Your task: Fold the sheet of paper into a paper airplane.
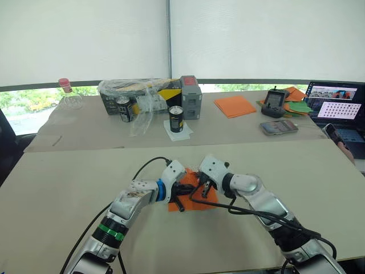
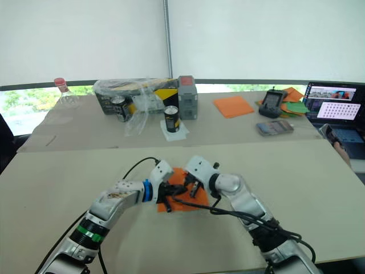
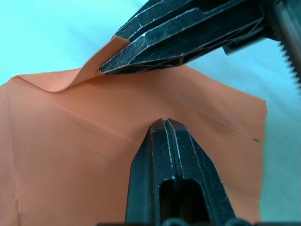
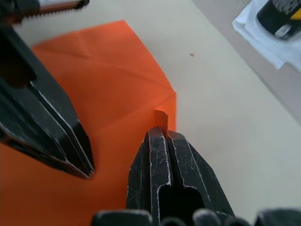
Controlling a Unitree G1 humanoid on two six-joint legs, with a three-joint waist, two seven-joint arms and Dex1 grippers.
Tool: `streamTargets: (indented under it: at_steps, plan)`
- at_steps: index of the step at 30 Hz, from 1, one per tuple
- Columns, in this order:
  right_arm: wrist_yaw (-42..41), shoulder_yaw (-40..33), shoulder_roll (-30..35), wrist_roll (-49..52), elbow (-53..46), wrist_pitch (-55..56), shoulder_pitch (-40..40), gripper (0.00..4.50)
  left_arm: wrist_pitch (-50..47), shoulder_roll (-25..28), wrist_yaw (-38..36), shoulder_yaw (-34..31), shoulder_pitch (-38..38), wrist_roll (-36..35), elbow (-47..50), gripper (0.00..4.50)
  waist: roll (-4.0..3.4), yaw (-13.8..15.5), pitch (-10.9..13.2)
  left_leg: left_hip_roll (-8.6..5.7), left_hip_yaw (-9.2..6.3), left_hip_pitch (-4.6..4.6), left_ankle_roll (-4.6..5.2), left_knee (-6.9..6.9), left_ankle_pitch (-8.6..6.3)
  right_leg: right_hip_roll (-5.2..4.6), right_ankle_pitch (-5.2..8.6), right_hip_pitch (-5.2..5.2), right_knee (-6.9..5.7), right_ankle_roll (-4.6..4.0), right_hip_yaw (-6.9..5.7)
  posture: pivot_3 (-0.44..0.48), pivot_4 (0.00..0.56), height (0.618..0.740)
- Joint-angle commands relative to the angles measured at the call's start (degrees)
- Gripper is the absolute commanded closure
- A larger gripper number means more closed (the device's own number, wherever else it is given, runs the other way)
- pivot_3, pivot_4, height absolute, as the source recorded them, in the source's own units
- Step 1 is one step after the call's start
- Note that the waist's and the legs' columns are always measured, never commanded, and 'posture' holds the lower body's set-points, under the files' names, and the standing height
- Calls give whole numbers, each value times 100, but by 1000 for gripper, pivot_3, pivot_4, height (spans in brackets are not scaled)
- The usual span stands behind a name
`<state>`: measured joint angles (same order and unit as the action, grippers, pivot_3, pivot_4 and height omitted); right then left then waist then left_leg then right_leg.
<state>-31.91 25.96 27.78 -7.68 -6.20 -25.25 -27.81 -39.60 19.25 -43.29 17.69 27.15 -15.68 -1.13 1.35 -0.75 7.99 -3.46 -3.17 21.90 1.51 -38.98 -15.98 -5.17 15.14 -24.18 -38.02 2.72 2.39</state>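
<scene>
Both tools meet over the sheet of paper (image 1: 194, 197), which lies creased on the near table (image 1: 68, 188), center. Left tool (image 3: 164, 123) has fingers together, tips pressing the paper flat. Right tool (image 4: 161, 132) fingers together, clamped on a small curled-up bit at the sheet's edge. Far table holds cans (image 1: 176, 119), a stack of orange sheets (image 1: 235, 105), a phone (image 1: 279, 127), and a laptop (image 1: 339, 103) at far right.

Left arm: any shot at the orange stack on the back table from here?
Probably not. The left gripper is down on the sheet of paper on the near table, while the orange stack lies on the far table, toward the robot's right.
</scene>
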Motion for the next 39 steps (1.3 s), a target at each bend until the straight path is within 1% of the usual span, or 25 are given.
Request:
streamTargets:
  at_steps: [1, 4, 7, 9, 12, 15, 17, 20, 24, 28, 34, 39]
  plan:
    - [284, 100, 157, -616, -33, 662, 126, 4450, -60, 27, 91, 29, -37, 168, -200, 4500, 0, 4, 0, 0, 0, 0, -2, 0, 1, 0, 0, 0, 0, 0, 0, 0, 150, 740]
    - [330, 117, 234, -850, -107, 1028, 306, 4450, -55, 26, 105, -15, -3, 168, -245, 4500, 0, 9, 0, -1, 0, 0, -5, 0, 3, 0, 0, 1, 1, 0, 0, 0, 150, 740]
    - [262, -78, 27, -609, -199, 923, 562, 4450, 84, 131, 179, -4, 120, 359, -470, 4500, 1, 9, 0, 0, 0, -3, -5, 0, 3, 2, 0, 5, 1, 0, 0, 0, 150, 740]
    - [237, -129, -109, -573, -171, 908, 612, 4450, 204, 98, 231, -162, 269, 339, -702, 4500, 1, 6, 0, 1, 0, -3, -5, -1, 3, 4, 0, 5, 0, 0, 0, 0, 150, 740]
    - [209, -100, -200, -710, -4, 993, 599, 4450, 332, -94, 439, -498, 531, 214, -956, 4500, 1, -5, 0, 3, 0, -5, -5, -1, 4, 9, -1, 5, -1, -1, 0, 0, 150, 740]
    - [163, -148, -286, -671, 29, 971, 610, 4450, 354, -373, 670, -764, 875, 96, -990, 4500, 2, -7, 0, 4, 0, -1, -11, 1, 7, 12, -1, -2, -2, -1, 0, 0, 150, 740]
    - [119, -143, -307, -690, 21, 971, 620, 4450, 247, -521, 685, -907, 1087, -27, -965, 4500, 2, -3, 1, 2, 0, 12, -30, 0, 18, 10, -1, -10, -2, -1, -1, 0, 150, 740]
    - [85, -129, -329, -725, 8, 958, 643, 4450, 125, -653, 673, -1047, 1310, -133, -971, 4500, 3, 3, 1, -3, 0, 17, -31, -5, 19, 5, -1, -9, 3, -1, -1, 0, 150, 740]
    - [65, -143, -363, -776, 23, 954, 668, 4450, 31, -719, 508, -933, 1382, -134, -997, 4500, 2, -13, 1, -4, 1, 16, -33, -4, 19, 5, -1, -9, 4, 0, 0, 0, 150, 740]
    - [71, -187, -392, -802, 32, 923, 674, 4450, 213, -611, 399, -562, 1189, 205, -1100, 4500, 2, -10, 1, -3, 1, 15, -35, -3, 21, 7, 0, -10, 2, 0, 0, 0, 150, 740]
    - [21, -218, -448, -809, 28, 911, 673, 4450, 539, -773, 450, -582, 1084, 342, -1649, 4500, 3, -4, 1, -4, 1, 15, -35, -4, 21, 7, -1, -10, 2, 0, 0, 0, 150, 740]
    - [-21, -251, -442, -822, -34, 879, 669, 4450, 846, -885, 422, -311, 1149, 679, -2027, 4500, 3, -1, 0, -5, 1, 14, -34, -5, 21, 5, -1, -6, 3, 0, 0, 0, 150, 740]
